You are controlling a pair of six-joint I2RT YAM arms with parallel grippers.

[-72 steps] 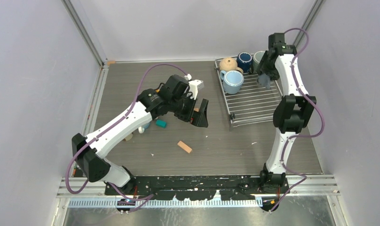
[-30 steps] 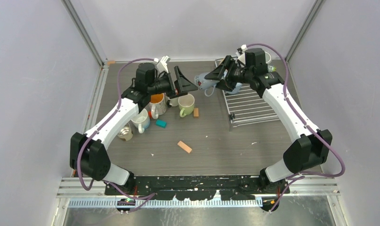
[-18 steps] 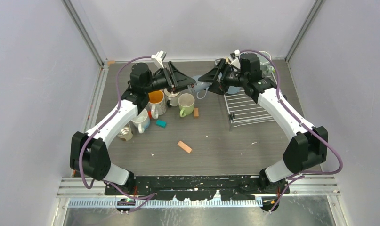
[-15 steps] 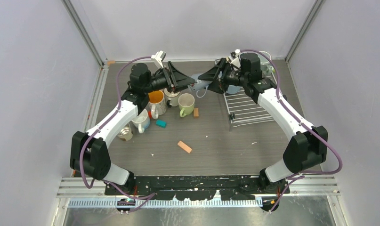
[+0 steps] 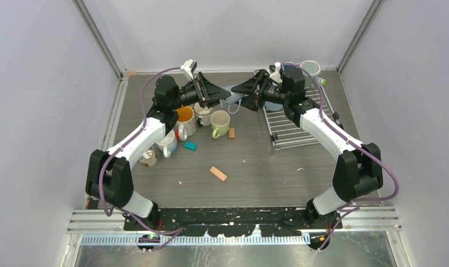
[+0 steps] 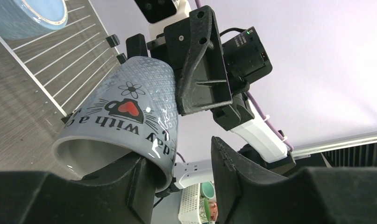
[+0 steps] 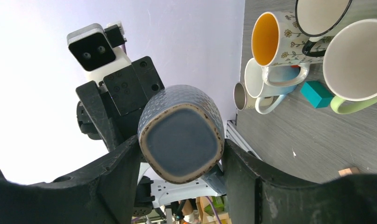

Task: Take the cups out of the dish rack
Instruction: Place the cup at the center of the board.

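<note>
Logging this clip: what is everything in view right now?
held mug: 1, grey-blue, mid-air between both grippers
mugs on table: 5, orange-lined, black-rimmed, lime-handled, blue-handled, metallic; left of rack
mugs in rack: at least 2, grey-green, light blue; others hidden
dish rack: 1, silver wire, far right
blocks: 3, teal, two tan, on table
table: 1, dark wood-grain
left gripper: black, jaws apart around mug's rim
right gripper: black, clamped on mug's base
</note>
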